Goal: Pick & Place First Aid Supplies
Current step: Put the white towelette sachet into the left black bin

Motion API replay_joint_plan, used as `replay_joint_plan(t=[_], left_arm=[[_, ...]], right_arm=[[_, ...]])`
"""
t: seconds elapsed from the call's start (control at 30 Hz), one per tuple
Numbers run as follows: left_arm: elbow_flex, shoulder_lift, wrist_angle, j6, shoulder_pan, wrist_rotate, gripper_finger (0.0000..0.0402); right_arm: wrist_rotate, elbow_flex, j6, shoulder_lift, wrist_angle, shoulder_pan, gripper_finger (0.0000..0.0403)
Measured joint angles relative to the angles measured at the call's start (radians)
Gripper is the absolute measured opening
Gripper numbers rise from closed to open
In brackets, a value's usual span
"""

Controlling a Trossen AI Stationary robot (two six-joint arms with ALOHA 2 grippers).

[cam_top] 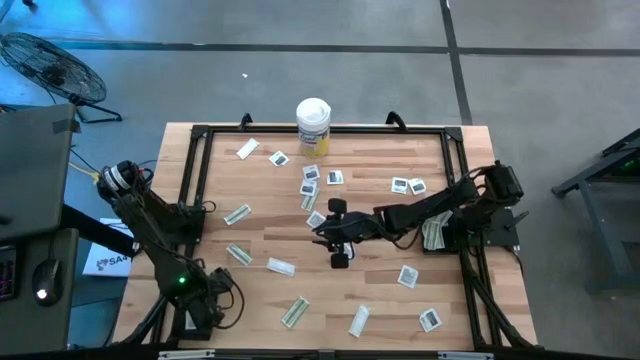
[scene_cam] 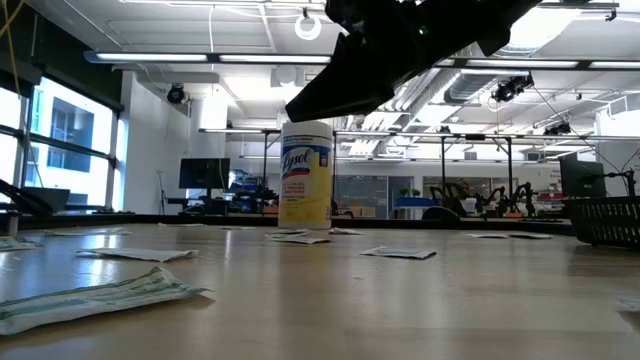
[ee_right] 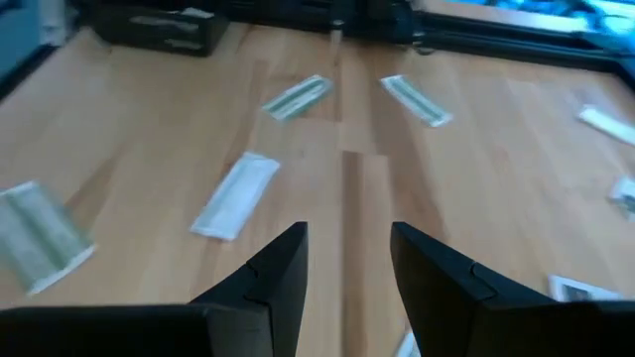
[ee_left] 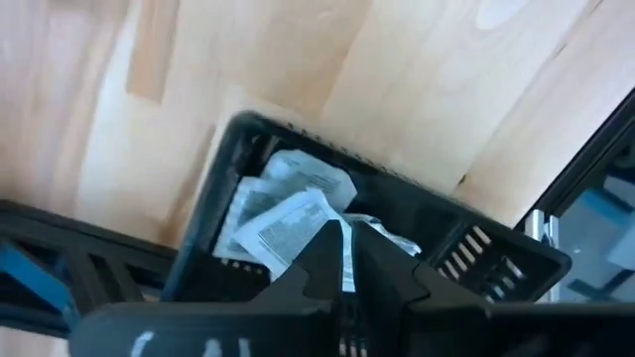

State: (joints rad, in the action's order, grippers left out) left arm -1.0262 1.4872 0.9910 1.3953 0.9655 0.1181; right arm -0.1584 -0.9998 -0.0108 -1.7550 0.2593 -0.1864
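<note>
Pale-green wrapper [scene_cam: 95, 296] nearest, front table [cam_top: 380, 290] edge. Loose packets [cam_top: 279, 266]: about nineteen, scattered. Canister [cam_top: 313, 126]: one, back edge. Right gripper [cam_top: 336, 238]: mid-table, fingers spread, empty. Left gripper [ee_left: 347, 260]: fingers pressed together above black basket [ee_left: 476, 248] holding several packets.

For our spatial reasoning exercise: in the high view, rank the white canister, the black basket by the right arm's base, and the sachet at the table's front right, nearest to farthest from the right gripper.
From the right gripper, at mid-table:
1. Black basket, to its right.
2. White canister, at the far edge.
3. Sachet, at the front right corner.
</note>
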Motion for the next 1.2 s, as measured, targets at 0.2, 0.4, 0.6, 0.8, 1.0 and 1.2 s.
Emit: replay_joint_plan(t=[0.2,0.4,0.6,0.8,1.0,1.2], left_arm=[[-0.029,-0.003,-0.003,-0.205,-0.013,-0.112,0.0021],[-0.031,-0.003,-0.004,-0.395,-0.079,-0.239,0.0021],[-0.031,-0.003,-0.042,-0.636,-0.208,-0.463,0.0021],[0.003,-0.003,-0.224,-0.811,-0.343,-0.633,0.0021],[0.186,-0.004,-0.561,-1.031,-0.412,-0.674,0.0021],[0.341,-0.045,-0.841,-1.126,-0.518,-0.622,0.0021]], right_arm=[[0.219,-0.002,-0.084,-0.052,-0.067,-0.018,0.0140],[0.132,-0.001,0.002,-0.105,-0.181,-0.049,0.0140],[0.071,0.000,0.107,-0.091,-0.330,-0.081,0.0140],[0.041,-0.001,0.109,-0.096,-0.408,-0.081,0.0140],[-0.063,0.000,0.127,-0.106,-0.409,-0.080,0.0140],[-0.088,0.000,0.175,-0.106,-0.412,-0.045,0.0140]])
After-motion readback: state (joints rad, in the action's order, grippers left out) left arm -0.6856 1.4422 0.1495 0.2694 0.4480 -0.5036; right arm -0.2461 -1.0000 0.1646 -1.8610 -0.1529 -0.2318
